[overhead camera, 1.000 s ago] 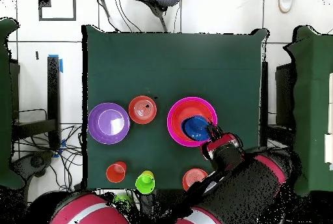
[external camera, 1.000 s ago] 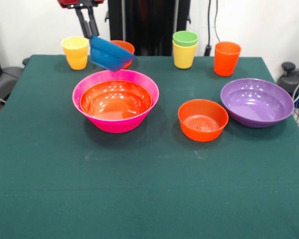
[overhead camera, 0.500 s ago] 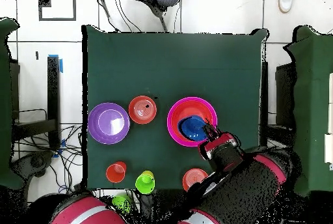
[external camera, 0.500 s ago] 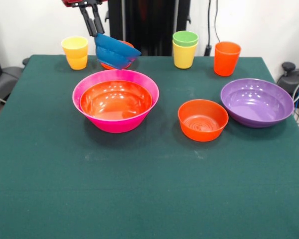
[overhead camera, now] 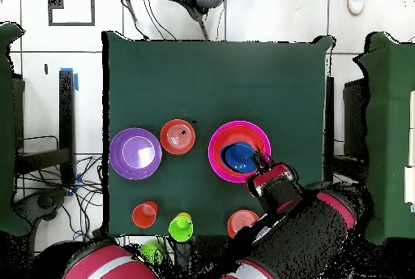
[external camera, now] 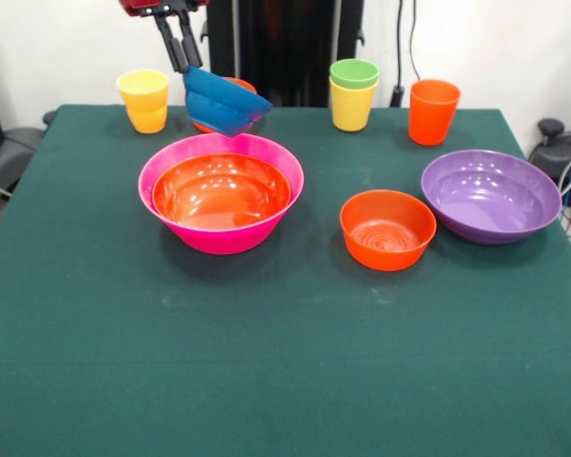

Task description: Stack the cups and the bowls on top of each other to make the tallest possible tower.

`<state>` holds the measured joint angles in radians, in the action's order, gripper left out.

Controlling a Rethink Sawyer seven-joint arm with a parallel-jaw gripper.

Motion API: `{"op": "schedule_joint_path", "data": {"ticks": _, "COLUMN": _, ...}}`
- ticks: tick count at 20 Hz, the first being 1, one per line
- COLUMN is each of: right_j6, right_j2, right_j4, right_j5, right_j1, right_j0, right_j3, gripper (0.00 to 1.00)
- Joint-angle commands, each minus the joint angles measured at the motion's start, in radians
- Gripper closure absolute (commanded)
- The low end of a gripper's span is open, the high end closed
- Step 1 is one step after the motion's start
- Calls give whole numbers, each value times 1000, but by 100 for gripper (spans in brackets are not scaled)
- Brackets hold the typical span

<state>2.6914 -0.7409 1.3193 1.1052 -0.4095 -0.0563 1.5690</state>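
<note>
My gripper is shut on the rim of the small blue bowl and holds it tilted in the air above the far edge of the big pink bowl. The wide orange bowl sits nested inside the pink one. In the overhead view the blue bowl hangs over the pink bowl, with the gripper at its side. A small orange bowl and the wide purple bowl stand to the right. Another small orange bowl is mostly hidden behind the blue one.
A yellow cup stands at the far left. A green cup sits nested in a yellow cup at the far middle, with the taller orange cup next to it. The dark green table reaches to the near edge.
The gripper has carried the blue bowl a little to the right, and the bowl has tilted closer to level. Nothing else has moved.
</note>
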Motion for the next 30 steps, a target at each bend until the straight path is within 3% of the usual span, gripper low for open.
{"op": "schedule_joint_path", "data": {"ticks": 1, "right_j6": -49, "right_j2": 152, "right_j4": -56, "right_j5": -84, "right_j1": 21, "right_j0": -9, "right_j3": 25, "gripper": 100}}
{"op": "schedule_joint_path", "data": {"ticks": 17, "right_j6": -78, "right_j2": 152, "right_j4": -66, "right_j5": -86, "right_j1": 25, "right_j0": -9, "right_j3": 32, "gripper": 100}}
{"op": "schedule_joint_path", "data": {"ticks": 18, "right_j6": -78, "right_j2": 152, "right_j4": -64, "right_j5": -88, "right_j1": 26, "right_j0": -8, "right_j3": 31, "gripper": 0}}
{"op": "schedule_joint_path", "data": {"ticks": 30, "right_j6": -89, "right_j2": 152, "right_j4": -67, "right_j5": -87, "right_j1": 26, "right_j0": -9, "right_j3": 34, "gripper": 0}}
